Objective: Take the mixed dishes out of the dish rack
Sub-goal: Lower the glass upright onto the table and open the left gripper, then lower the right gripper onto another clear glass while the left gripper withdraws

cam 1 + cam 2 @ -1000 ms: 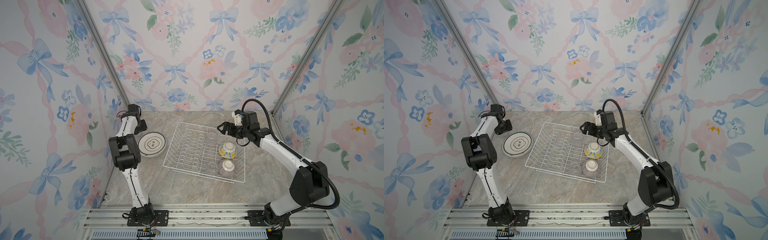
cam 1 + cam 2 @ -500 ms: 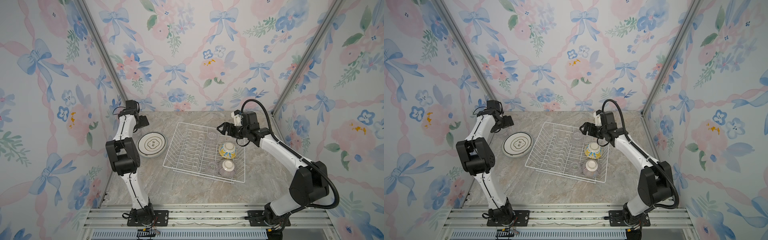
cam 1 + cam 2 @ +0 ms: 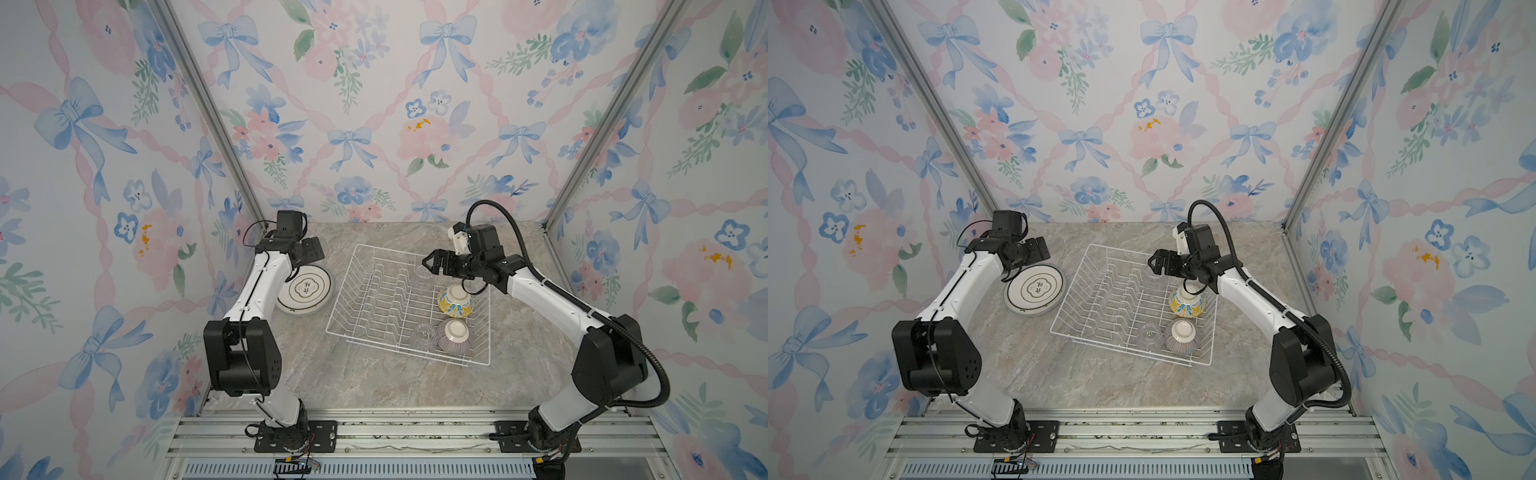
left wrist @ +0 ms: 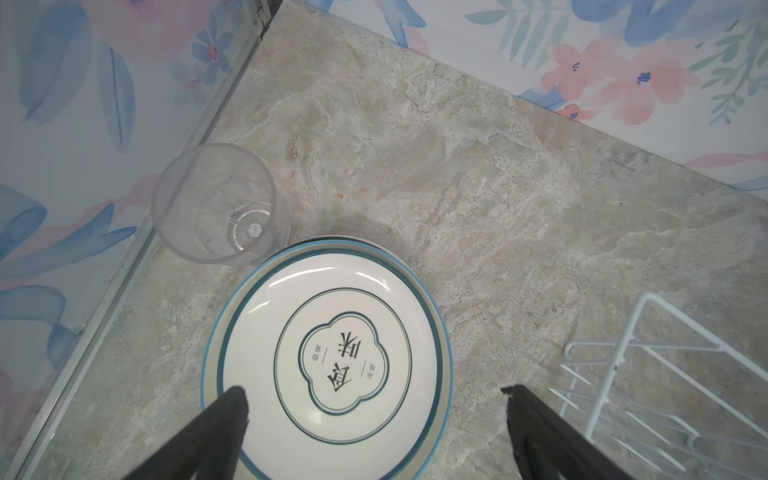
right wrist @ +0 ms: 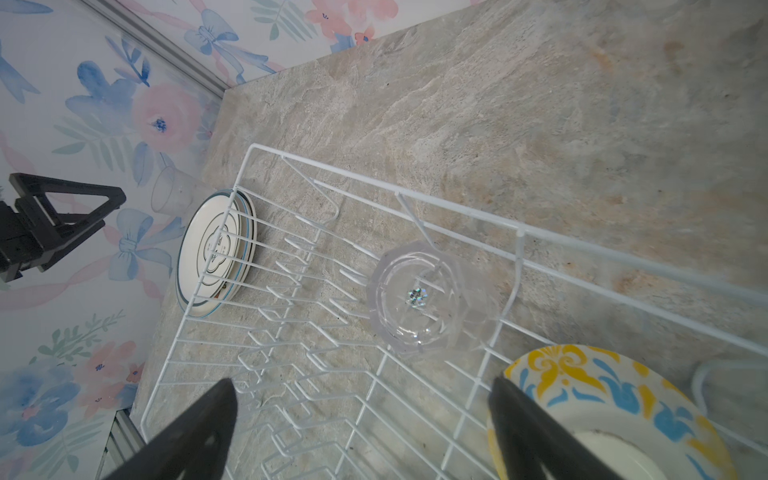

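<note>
The white wire dish rack [image 3: 340, 291] [image 3: 1069, 291] sits mid-table. Inside it are a yellow-blue bowl [image 3: 455, 300] [image 5: 602, 415], a grey-striped bowl [image 3: 455, 336] and two clear glasses: one far [image 3: 422, 272] [image 5: 419, 297], one near [image 3: 424, 334]. Left of the rack lies a stack of white plates [image 3: 305, 289] [image 4: 328, 361]. Another clear glass [image 4: 216, 203] stands upright beside the stack, by the wall. My left gripper [image 3: 313, 251] [image 4: 372, 392] hovers open over the stack's far edge, holding nothing. My right gripper [image 3: 430, 262] [image 5: 361, 384] hangs open and empty above the rack, near the far glass.
Floral walls with metal corner posts [image 3: 208, 108] close in the marble table [image 3: 374, 382] on three sides. The left wall runs right behind the standing glass. The left gripper [image 5: 62, 220] also shows in the right wrist view. Aluminium rails [image 3: 415, 432] carry both arm bases at the front.
My left gripper has opened wide and swung right, from the far-left corner to above the plate stack. The right arm has moved slightly left.
</note>
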Tool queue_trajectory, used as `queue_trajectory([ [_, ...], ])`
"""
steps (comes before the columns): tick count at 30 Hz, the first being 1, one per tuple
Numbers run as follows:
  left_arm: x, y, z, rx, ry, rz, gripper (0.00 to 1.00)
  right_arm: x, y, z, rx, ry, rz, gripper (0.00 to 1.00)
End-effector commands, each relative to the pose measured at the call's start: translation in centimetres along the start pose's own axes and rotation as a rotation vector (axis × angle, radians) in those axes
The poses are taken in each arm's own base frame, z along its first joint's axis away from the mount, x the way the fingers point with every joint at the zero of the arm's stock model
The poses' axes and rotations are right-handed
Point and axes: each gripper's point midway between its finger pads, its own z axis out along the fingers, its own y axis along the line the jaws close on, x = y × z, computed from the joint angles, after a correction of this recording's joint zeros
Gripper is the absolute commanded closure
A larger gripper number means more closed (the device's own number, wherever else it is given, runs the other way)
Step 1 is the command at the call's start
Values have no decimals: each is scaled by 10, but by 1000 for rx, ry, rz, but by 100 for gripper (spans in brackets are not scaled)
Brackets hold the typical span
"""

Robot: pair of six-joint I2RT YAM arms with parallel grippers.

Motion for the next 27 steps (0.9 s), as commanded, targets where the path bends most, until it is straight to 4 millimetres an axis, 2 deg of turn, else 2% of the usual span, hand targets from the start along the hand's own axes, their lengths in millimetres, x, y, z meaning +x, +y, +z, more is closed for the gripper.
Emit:
queue_trajectory([
  [1, -1, -22, -32, 70, -133, -7, 2, 3, 2, 11, 48, 33, -49, 3],
  [4, 24, -30, -46, 135, -170, -13, 2, 11, 2, 24, 85, 69, -80, 3],
  [9, 66, -33, -64, 279, -203, -92, 2, 24, 4, 43, 169, 137, -148, 3],
  [12, 81, -32, -77, 344, -225, -127, 2, 31, -2, 47, 274, 159, -229, 3],
  [14, 83, -31, -88, 373, -251, -143, 2, 34, -7, 49, 324, 178, -255, 3],
  [15, 92, -29, -87, 376, -245, -146, 2, 34, -10, 50, 345, 178, -260, 3],
  [20, 93, -28, -102, 415, -282, -148, 2, 29, -21, 47, 420, 158, -263, 3],
  [27, 95, -32, -102, 436, -269, -138, 2, 24, -31, 48, 458, 147, -260, 3],
])
